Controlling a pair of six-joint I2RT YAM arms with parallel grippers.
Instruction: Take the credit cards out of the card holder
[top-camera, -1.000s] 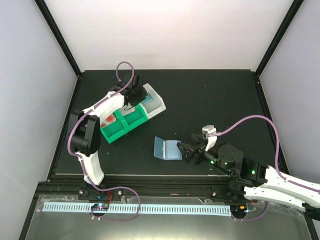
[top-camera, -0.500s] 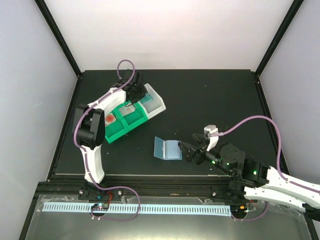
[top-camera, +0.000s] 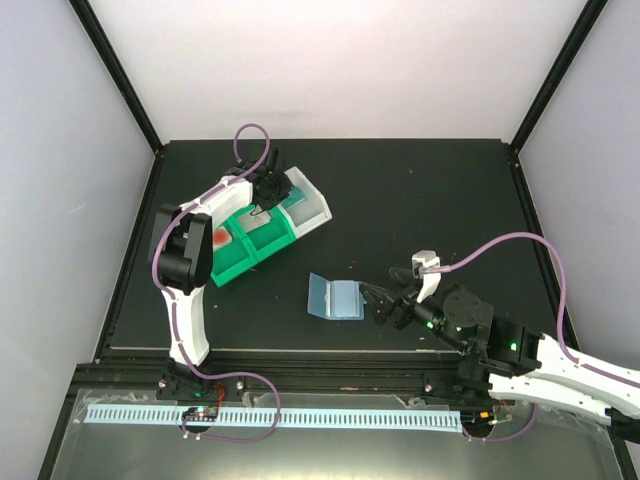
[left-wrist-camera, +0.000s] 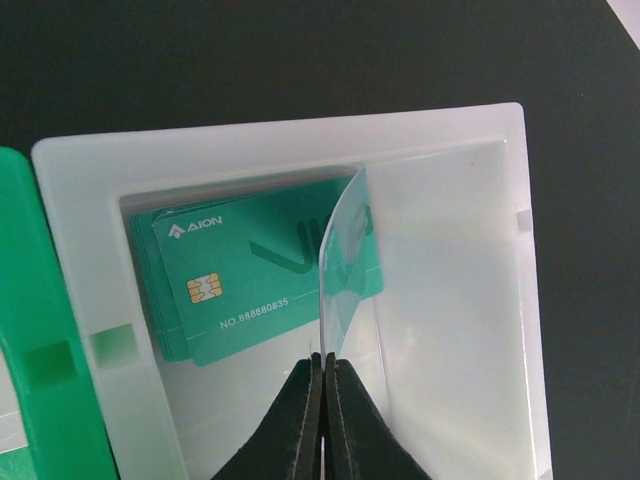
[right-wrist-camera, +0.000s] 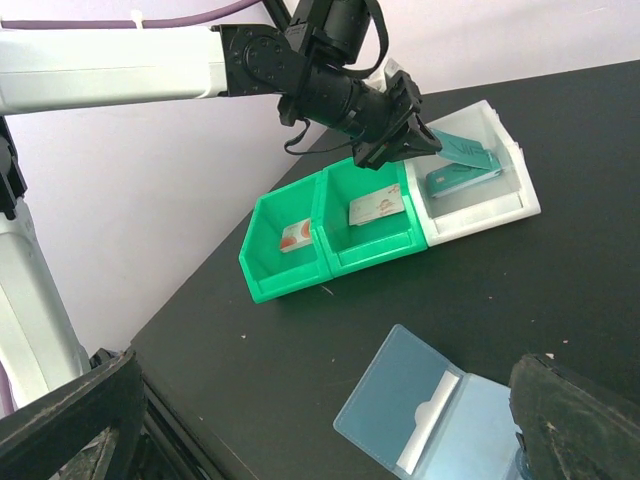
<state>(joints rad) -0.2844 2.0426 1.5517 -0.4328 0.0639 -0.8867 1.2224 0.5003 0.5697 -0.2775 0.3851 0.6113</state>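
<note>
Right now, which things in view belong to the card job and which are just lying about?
Job: card holder, lying open; teal card pinched in the left claw; teal cards in the white tray.
Lying about: green trays.

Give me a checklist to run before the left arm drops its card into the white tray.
1. Left gripper shut on the held card: ok, the card is pinched edge-on near its lower edge.
2. Held card above the white tray: ok.
3. Drop spot: ok, the teal cards lie flat in the tray, with bare floor beside them.
4. Right gripper open: ok.
5. Right gripper clear of the card holder: cannot tell; it sits right beside the holder's edge.
6. Card holder emptied: cannot tell; it lies open, but its sleeves are too small to read.
</note>
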